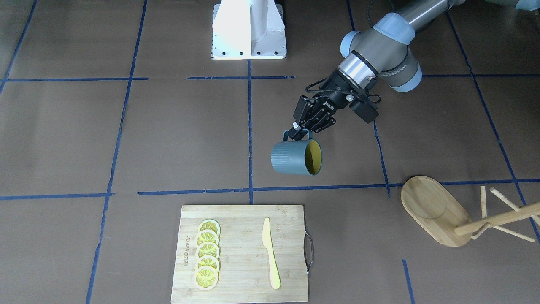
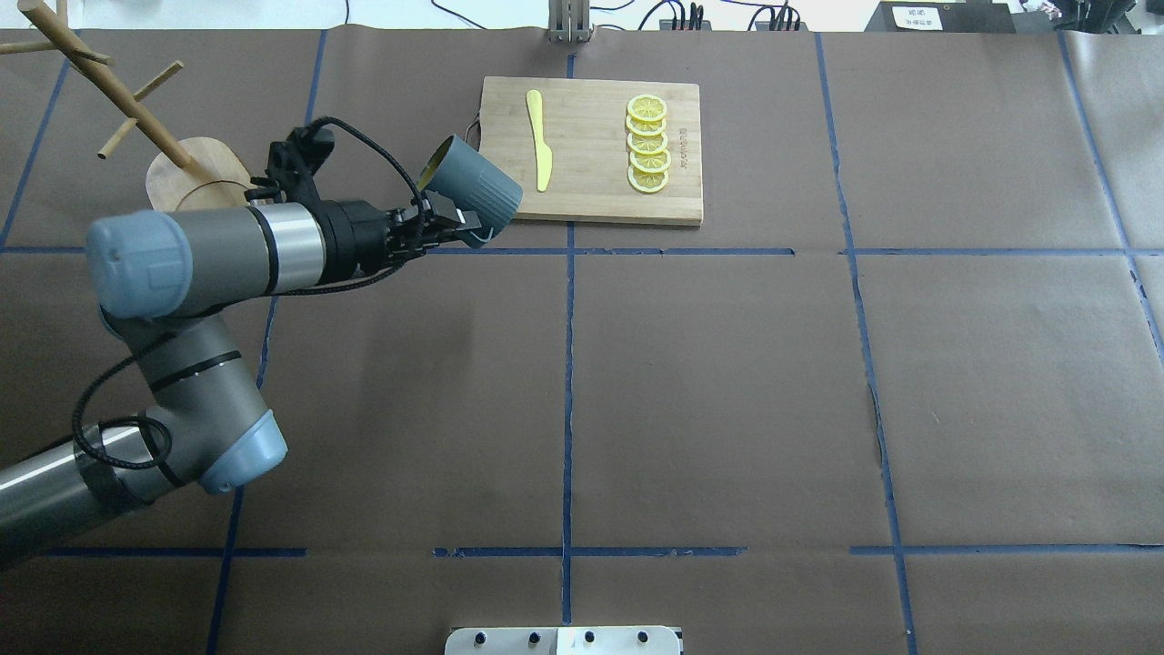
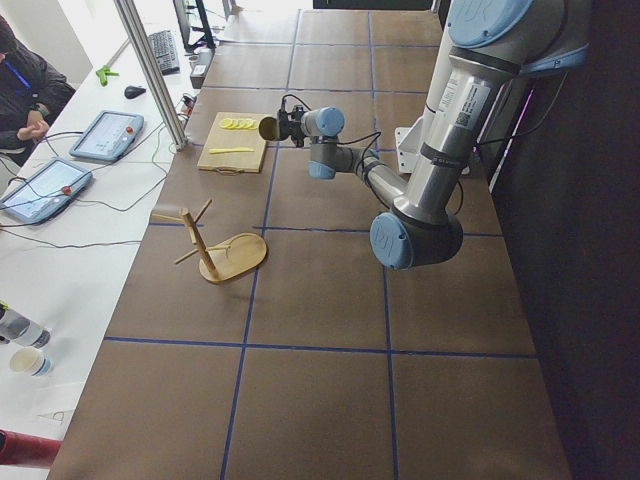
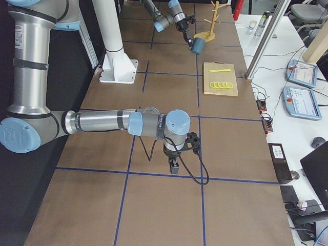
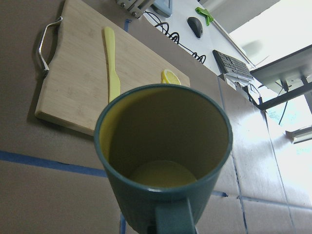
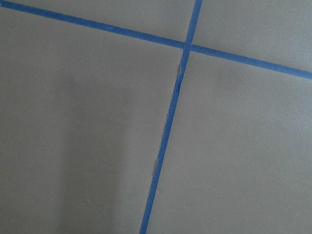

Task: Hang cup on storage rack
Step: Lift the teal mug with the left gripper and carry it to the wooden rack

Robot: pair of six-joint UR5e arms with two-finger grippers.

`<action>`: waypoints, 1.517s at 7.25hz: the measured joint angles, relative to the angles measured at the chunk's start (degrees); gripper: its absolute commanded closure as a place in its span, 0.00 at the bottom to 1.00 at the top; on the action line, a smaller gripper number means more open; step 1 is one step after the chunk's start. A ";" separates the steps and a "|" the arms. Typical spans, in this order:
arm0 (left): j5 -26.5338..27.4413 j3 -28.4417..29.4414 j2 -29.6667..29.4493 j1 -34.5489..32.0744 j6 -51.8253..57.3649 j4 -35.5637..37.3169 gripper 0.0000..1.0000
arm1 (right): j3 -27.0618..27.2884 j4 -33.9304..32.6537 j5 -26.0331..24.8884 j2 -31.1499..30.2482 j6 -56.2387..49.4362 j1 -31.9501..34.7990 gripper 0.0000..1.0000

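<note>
My left gripper (image 1: 300, 134) is shut on the angular handle of the teal-grey ribbed cup (image 1: 295, 158). It holds the cup in the air on its side, above the table. The yellow inside faces the wrist camera (image 5: 163, 156). In the overhead view the cup (image 2: 473, 186) hangs to the right of the bamboo storage rack (image 2: 195, 177), well apart from it. The rack (image 1: 438, 211) stands on its oval base, its post and pegs bare. My right gripper (image 4: 174, 165) points down close over the table, far from both; it is open.
A bamboo cutting board (image 1: 242, 253) with a metal handle lies near the cup, carrying a yellow knife (image 1: 270, 253) and several lemon slices (image 1: 207, 255). Blue tape lines cross the brown table. An operator sits beyond the table's edge (image 3: 25, 90).
</note>
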 measured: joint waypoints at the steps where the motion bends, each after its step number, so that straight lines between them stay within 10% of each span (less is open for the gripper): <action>1: -2.31 0.12 0.04 -3.05 -8.99 -2.67 1.00 | 0.01 0.00 0.00 0.12 0.00 0.00 0.00; 6: -4.55 1.27 2.82 -13.76 -49.75 -15.71 1.00 | -0.15 0.00 -0.08 0.50 -0.06 0.00 0.00; 11: -8.43 15.28 6.65 -21.71 -64.28 -41.64 1.00 | -0.12 0.02 -0.09 0.50 -0.09 0.00 0.00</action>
